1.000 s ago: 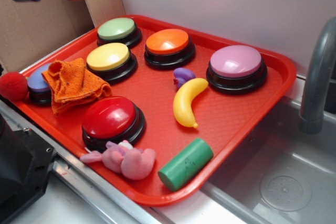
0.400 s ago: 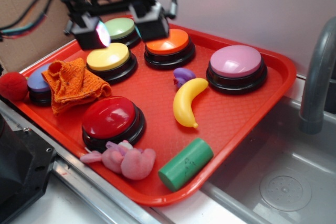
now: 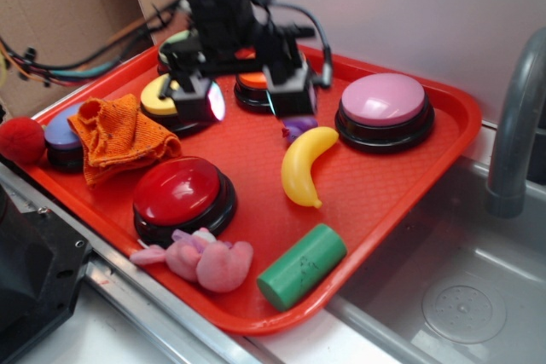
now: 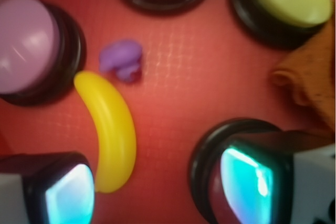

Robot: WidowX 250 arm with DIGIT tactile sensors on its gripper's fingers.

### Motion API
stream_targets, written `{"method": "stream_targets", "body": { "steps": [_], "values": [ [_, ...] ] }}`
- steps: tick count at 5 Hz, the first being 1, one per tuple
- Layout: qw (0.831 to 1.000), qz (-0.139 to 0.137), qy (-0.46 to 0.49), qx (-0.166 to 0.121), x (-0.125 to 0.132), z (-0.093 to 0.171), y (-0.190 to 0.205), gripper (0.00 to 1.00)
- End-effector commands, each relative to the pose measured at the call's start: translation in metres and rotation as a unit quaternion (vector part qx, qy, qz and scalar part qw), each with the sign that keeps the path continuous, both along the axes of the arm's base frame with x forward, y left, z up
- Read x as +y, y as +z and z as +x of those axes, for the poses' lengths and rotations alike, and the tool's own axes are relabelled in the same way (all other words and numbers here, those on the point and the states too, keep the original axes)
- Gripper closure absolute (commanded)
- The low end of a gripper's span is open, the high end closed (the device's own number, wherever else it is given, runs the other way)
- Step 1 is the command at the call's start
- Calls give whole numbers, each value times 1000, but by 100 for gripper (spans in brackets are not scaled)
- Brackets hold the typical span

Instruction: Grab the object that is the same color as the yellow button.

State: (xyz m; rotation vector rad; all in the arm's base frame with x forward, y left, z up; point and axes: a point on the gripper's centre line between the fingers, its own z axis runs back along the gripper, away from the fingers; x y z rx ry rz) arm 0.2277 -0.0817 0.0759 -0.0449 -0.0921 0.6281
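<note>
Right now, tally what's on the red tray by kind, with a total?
Push buttons: 6 (yellow button, green, orange, pink, red, purple half under the cloth)
Banana: 1
Green cylinder: 1
Small purple toy: 1
Orange cloth: 1
Pink plush: 1
Red ball: 1
Total: 12

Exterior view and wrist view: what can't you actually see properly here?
- Green button, exterior: mostly behind the arm.
- Orange button, exterior: largely hidden by the gripper.
- Purple button, exterior: half under the orange cloth.
- Red button, wrist: covered by a finger.
- Faucet, exterior: cut off.
</note>
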Motion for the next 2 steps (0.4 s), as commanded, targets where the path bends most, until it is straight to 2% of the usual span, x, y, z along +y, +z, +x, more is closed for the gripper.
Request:
{"method": "stream_targets", "body": {
  "steps": [1, 2],
  "values": [
    [998, 15, -46, -27, -19, 22, -26, 0],
    [999, 12, -47, -24, -21, 26, -38, 0]
  ]
}}
